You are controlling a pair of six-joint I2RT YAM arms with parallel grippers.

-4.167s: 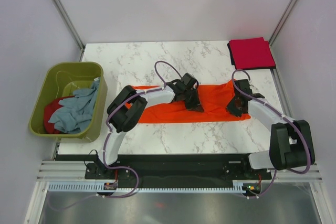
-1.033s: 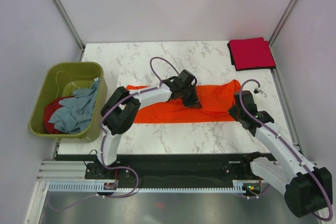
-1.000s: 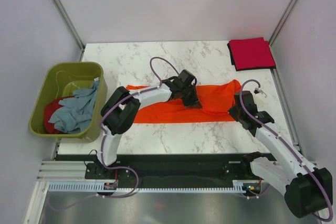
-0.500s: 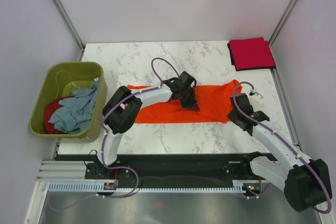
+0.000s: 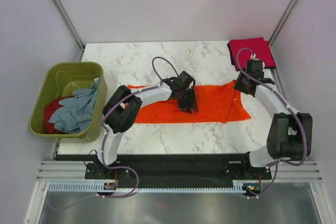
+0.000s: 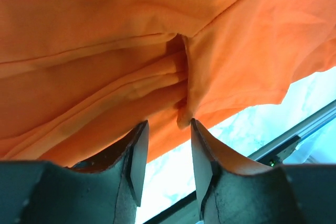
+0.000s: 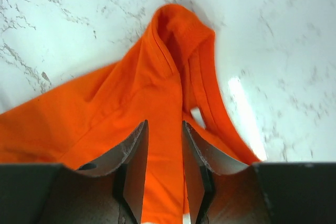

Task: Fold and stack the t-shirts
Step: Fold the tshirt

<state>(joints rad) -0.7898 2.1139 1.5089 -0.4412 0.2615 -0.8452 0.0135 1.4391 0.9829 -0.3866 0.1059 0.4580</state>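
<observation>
The bright orange t-shirt [image 5: 210,107] lies lengthwise across the middle of the marble table [image 5: 157,56]. My left gripper [image 5: 188,103] rests low over its middle. In the left wrist view the left gripper [image 6: 167,125] is open, with a bunched fold of the orange t-shirt [image 6: 105,35] just past its tips. My right gripper [image 5: 242,86] hovers at the shirt's far right end. In the right wrist view the right gripper [image 7: 164,125] is open above the orange t-shirt [image 7: 105,108], holding nothing. A folded crimson t-shirt [image 5: 251,52] lies at the back right corner.
An olive-green tub [image 5: 58,74] stands off the table's left edge. It holds a crumpled grey-blue t-shirt [image 5: 79,109] and a red t-shirt [image 5: 51,115]. Grey walls close in the back and sides.
Both grippers have opened. The right arm swung from the shirt's front right corner to its far right end. The shirt's right end still lies about where it did.
</observation>
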